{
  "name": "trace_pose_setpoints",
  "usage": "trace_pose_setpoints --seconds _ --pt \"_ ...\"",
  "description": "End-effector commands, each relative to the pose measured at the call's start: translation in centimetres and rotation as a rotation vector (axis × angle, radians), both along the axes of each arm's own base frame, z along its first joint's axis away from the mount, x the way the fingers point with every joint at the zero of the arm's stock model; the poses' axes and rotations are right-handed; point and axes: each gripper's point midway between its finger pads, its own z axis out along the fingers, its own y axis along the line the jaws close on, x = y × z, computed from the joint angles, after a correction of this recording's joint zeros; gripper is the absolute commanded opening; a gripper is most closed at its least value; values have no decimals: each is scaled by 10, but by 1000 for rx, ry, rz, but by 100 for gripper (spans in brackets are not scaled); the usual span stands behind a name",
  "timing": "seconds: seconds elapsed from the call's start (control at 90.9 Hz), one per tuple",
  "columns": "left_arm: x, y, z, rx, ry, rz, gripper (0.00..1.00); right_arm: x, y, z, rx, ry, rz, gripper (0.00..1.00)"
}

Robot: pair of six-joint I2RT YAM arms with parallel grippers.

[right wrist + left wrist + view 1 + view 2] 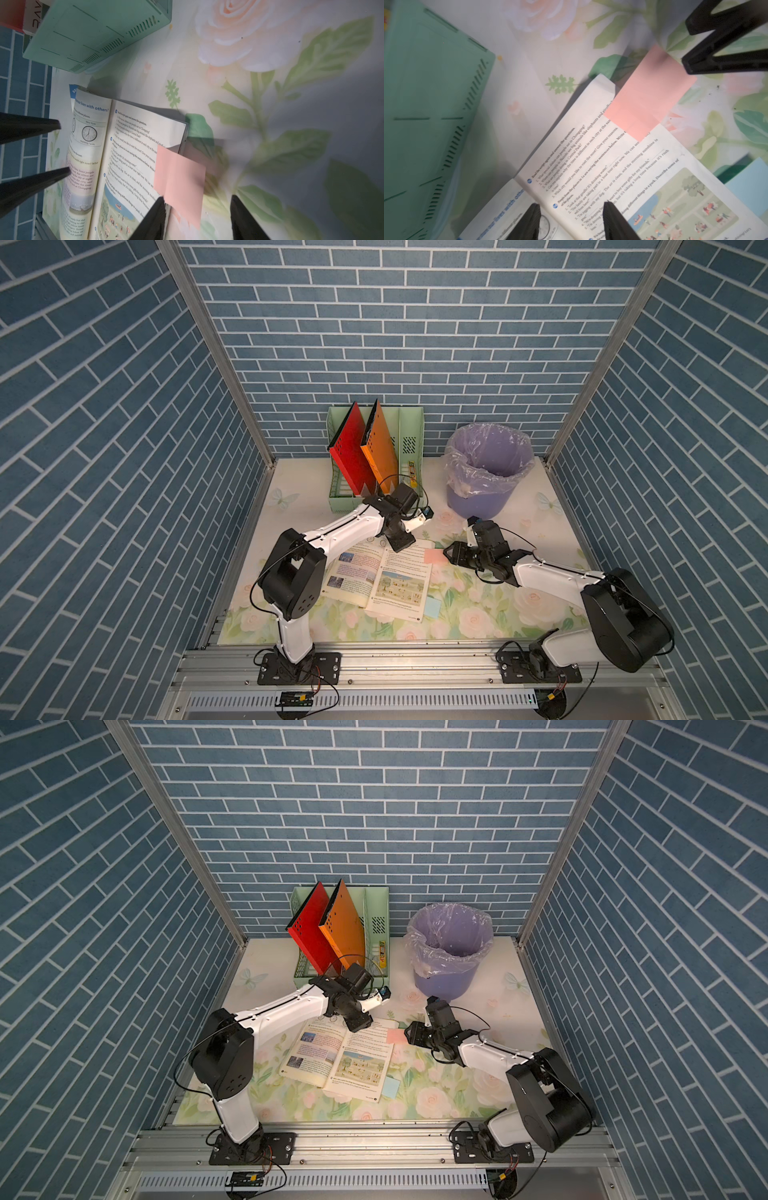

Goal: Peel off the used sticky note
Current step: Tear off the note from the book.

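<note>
Sticking to the book's [374,580] page edge, right of centre in a top view, the pink note [434,556] is not yet peeled. The right gripper [197,198] stands apart around its free end, empty. The left gripper [572,204], also apart, sits over the book.

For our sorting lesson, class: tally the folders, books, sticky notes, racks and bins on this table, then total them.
Folders: 2 (red, orange)
Book: 1
Notes: 2 (pink, blue)
Rack: 1
Bin: 1
Total: 7
</note>
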Motion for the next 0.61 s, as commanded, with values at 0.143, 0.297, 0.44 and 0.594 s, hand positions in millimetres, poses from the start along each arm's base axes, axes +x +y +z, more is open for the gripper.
trace_pose_setpoints --seconds 0.143,0.297,0.44,0.594 --pt "-15 -32 -32 -109 84 -38 53 -3 13 -7 124 44 118 49" --pt "4 -40 -39 -100 60 -6 51 9 20 -5 141 21 138 43" --pt "13 -44 -43 -92 43 -10 49 11 26 -7 161 22 158 38" --pt "28 -48 -50 -74 30 10 44 12 25 -11 137 15 172 35"
